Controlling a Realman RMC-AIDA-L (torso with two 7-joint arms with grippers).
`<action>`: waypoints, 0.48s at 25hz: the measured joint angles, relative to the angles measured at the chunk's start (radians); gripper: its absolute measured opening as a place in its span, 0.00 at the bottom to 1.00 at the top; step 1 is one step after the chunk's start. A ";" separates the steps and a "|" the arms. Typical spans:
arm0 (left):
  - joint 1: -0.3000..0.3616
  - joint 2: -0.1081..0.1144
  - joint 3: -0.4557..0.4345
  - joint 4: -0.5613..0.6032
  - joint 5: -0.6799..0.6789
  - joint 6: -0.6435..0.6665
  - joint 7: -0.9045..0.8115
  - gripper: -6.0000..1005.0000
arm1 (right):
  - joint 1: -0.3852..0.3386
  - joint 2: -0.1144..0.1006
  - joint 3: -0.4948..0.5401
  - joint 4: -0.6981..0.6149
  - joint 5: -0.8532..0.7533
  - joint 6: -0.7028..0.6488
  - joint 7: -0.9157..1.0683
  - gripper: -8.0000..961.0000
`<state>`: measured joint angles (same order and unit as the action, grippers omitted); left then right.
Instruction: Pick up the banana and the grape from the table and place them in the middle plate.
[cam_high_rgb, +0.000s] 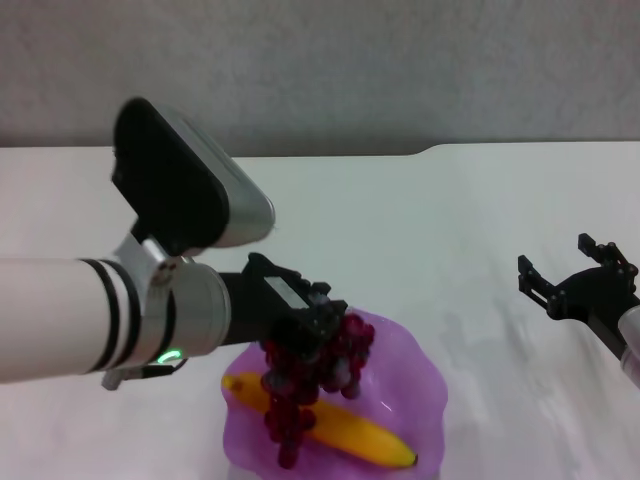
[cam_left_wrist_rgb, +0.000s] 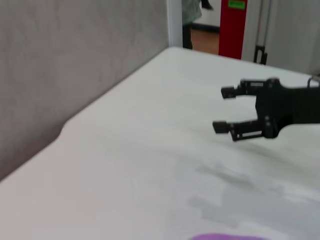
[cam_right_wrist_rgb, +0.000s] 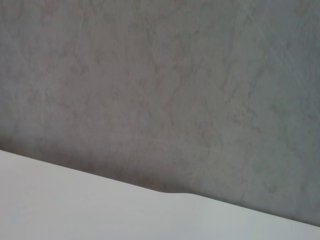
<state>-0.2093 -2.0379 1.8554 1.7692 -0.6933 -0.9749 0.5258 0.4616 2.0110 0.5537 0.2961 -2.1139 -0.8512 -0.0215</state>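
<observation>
We note the left gripper (cam_high_rgb: 318, 335) reaching in over the middle plate (cam_high_rgb: 420, 385), its black fingers pinched on the top of the grape (cam_high_rgb: 305, 385). The bunch hangs straight down from the fingers, and its lower berries drape across the banana (cam_high_rgb: 365, 435) directly beneath the tool. We cannot tell whether the lowest grapes touch the fruit or only overlap it from the head view. The banana lies inside the plate, running diagonally from under the gripper toward the plate's right side, dark tip pointing away from the tool. The plate sits on the table (cam_high_rgb: 430, 230), just below and slightly ahead of the left gripper. Behind the fingers we see the silver wrist collar with a small green light (cam_high_rgb: 171, 356), and above it the dark camera housing (cam_high_rgb: 175, 180). The right gripper (cam_high_rgb: 572, 270) hovers well off to the right of the plate, apart from both fruits, its two black fingers spread with nothing between them; the left wrist view shows the same tool (cam_left_wrist_rgb: 235, 110) hanging above bare tabletop (cam_left_wrist_rgb: 125, 165), jaws apart, with a sliver of the purple plate rim (cam_left_wrist_rgb: 225, 237) at the frame's edge. The right wrist view gives us only the grey wall (cam_right_wrist_rgb: 160, 85) and a strip of the table's notched far edge (cam_right_wrist_rgb: 170, 194).
</observation>
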 joint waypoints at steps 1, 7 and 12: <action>-0.019 0.000 0.012 -0.054 0.001 0.024 0.001 0.20 | 0.000 0.000 0.000 0.000 0.000 0.000 0.000 0.92; -0.092 -0.001 0.029 -0.188 0.010 0.035 -0.015 0.21 | 0.001 0.000 0.000 0.000 0.000 0.001 0.000 0.92; -0.134 -0.001 0.031 -0.256 0.010 0.034 -0.044 0.24 | 0.001 0.000 0.000 0.000 0.000 0.001 0.000 0.92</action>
<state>-0.3429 -2.0386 1.8865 1.5132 -0.6833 -0.9413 0.4819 0.4622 2.0110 0.5537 0.2960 -2.1138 -0.8498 -0.0215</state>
